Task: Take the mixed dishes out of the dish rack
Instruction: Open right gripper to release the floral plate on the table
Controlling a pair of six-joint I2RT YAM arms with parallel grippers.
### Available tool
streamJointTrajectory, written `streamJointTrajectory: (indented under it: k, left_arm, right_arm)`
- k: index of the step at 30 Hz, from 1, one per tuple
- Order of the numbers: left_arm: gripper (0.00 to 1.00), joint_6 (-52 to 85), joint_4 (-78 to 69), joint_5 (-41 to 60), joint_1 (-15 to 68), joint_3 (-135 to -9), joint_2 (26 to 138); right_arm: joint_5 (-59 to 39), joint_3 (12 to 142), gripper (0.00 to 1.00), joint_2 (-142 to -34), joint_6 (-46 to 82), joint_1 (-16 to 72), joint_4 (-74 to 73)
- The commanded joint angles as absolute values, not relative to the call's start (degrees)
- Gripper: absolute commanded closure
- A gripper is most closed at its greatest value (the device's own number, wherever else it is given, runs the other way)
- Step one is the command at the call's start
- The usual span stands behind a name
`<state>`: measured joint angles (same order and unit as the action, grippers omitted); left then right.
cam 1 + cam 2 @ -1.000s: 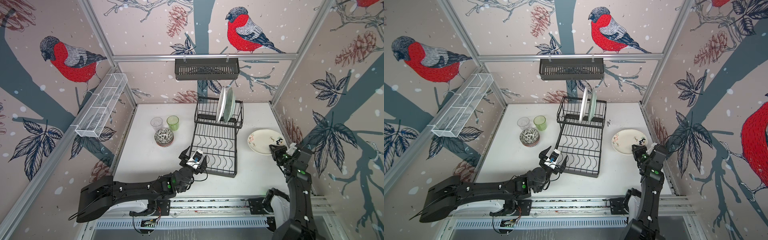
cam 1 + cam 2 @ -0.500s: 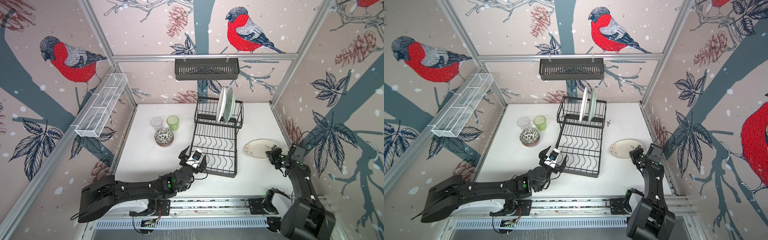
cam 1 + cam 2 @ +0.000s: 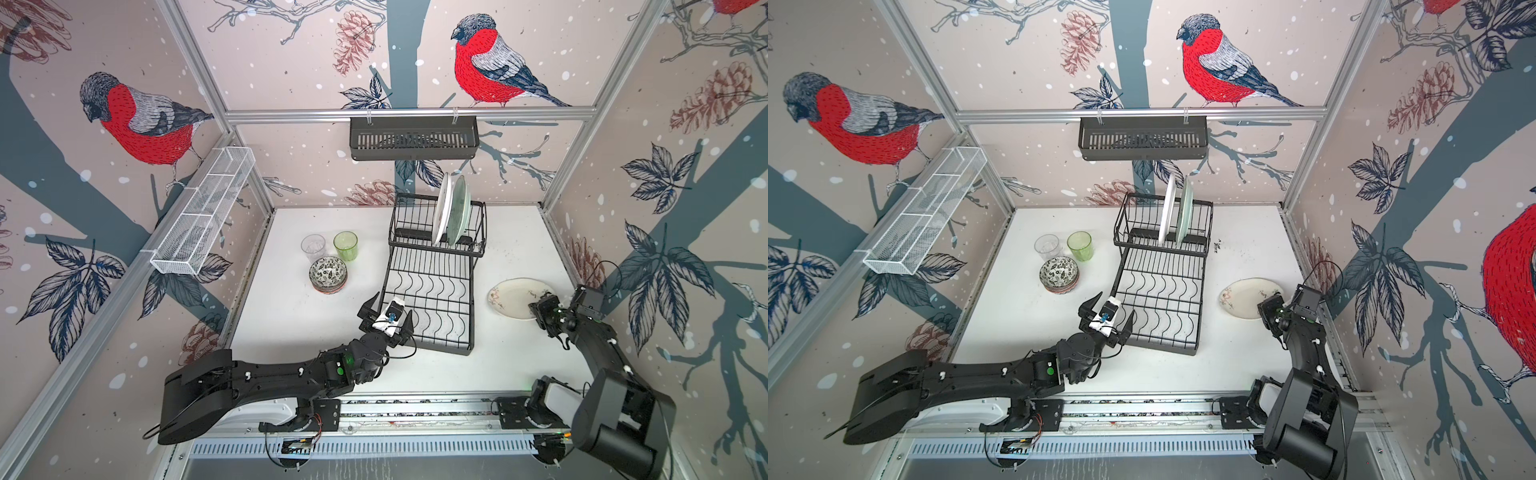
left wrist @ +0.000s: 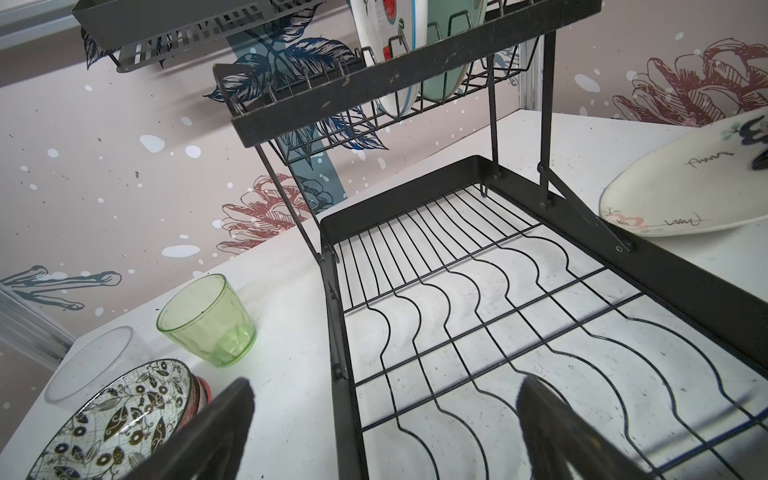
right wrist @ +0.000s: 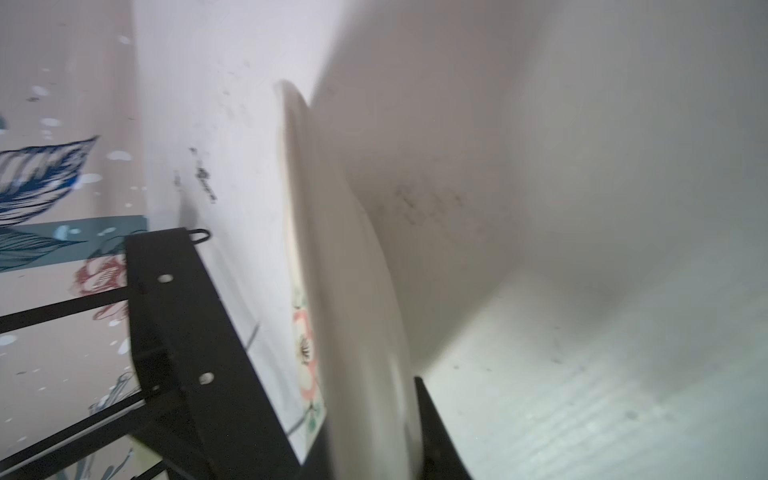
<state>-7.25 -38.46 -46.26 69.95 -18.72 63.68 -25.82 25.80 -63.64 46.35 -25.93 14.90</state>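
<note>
The dish rack (image 3: 472, 307) (image 3: 1200, 307) stands mid-table. Its raised section holds a white watermelon plate (image 3: 441, 208) and a pale green plate (image 3: 459, 212); its flat tray is bare in the left wrist view. A cream flower plate (image 3: 513, 297) (image 5: 345, 270) lies low over the table right of the rack, its near rim between the fingers of my right gripper (image 3: 540, 309) (image 5: 365, 415). My left gripper (image 3: 392, 305) (image 4: 386, 384) hovers open over the tray's near left corner, holding nothing. Stacked bowls (image 3: 328, 272), a green tumbler (image 3: 345, 245) and a clear tumbler (image 3: 313, 248) stand left of the rack.
A black slotted basket (image 3: 413, 139) hangs on the back rail above the rack. A long white mesh basket (image 3: 203, 212) is fixed to the left wall. The right wall stands close behind my right arm.
My right arm has drawn the flower plate a little nearer to me. The left arm has not moved.
</note>
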Motion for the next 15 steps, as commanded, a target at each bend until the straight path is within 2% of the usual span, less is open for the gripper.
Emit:
streamJointTrajectory:
  k: [1, 6, 8, 10, 12, 15]
  left_arm:
    - [0.02, -6.3, -41.1, -45.8, 69.8, -18.7, 63.8]
    - [0.02, -6.1, -41.1, -45.9, 69.6, -18.6, 63.8]
    - [0.02, -6.0, -41.2, -45.8, 69.6, -18.6, 63.8]
    - [0.02, -6.0, -41.2, -45.8, 69.4, -18.5, 63.8]
    - [0.02, -5.9, -41.2, -45.8, 69.4, -18.5, 63.7]
    - [0.02, -5.6, -41.2, -45.8, 69.2, -18.4, 63.7]
  right_arm:
    - [-20.3, 25.5, 0.75, -64.6, 44.5, -25.8, 17.9]
    - [-19.3, 25.5, 0.71, -66.6, 44.1, -26.0, 17.5]
    - [-19.2, 25.5, 0.65, -67.8, 43.9, -26.0, 17.1]
    - [-19.3, 25.5, 0.62, -68.9, 43.7, -26.0, 16.7]
    - [-19.3, 25.6, 0.57, -69.5, 43.7, -26.0, 16.4]
    - [-18.5, 26.0, 0.4, -68.7, 43.4, -25.8, 16.2]
